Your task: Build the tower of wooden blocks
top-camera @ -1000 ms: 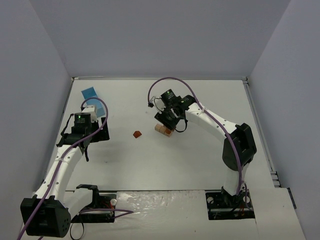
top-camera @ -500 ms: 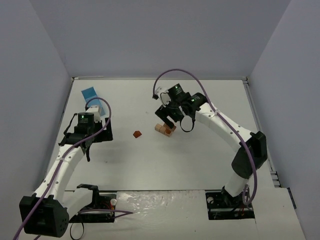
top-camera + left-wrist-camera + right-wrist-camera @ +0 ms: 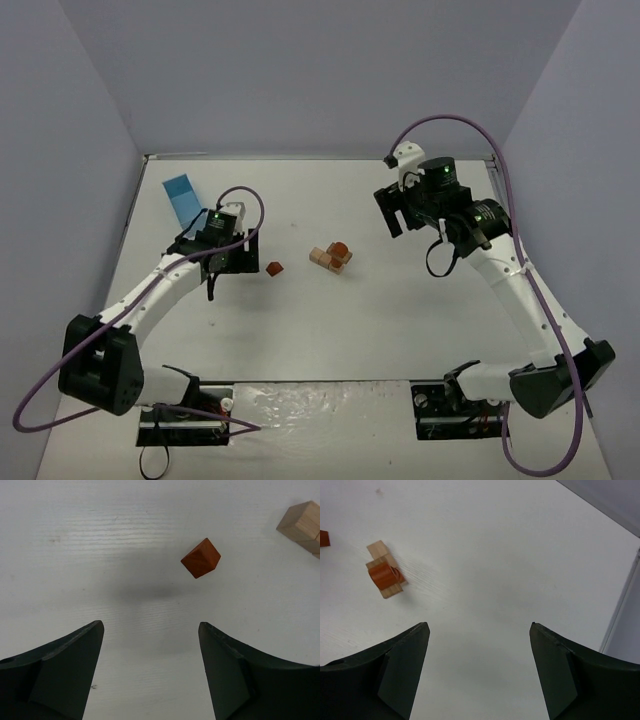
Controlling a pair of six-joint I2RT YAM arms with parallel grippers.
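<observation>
The wood block tower (image 3: pixel 330 257) stands mid-table: light tan blocks with a rounded reddish-brown piece on top, also seen in the right wrist view (image 3: pixel 384 575) and at the left wrist view's top right corner (image 3: pixel 302 522). One loose reddish-brown block (image 3: pixel 274 268) lies to its left, just ahead of my left gripper (image 3: pixel 150 626), slightly right of its centre line (image 3: pixel 200 558). My left gripper (image 3: pixel 240 262) is open and empty. My right gripper (image 3: pixel 395 212) hangs open and empty, up and to the right of the tower (image 3: pixel 479 625).
A light-blue box (image 3: pixel 181 196) lies near the back left wall. Grey walls close the table on three sides. The right table edge with a metal rail (image 3: pixel 620 605) shows in the right wrist view.
My right gripper opened, left the reddish-brown piece on the tan blocks and drew back to the right. My left arm swung right toward the loose reddish-brown block.
</observation>
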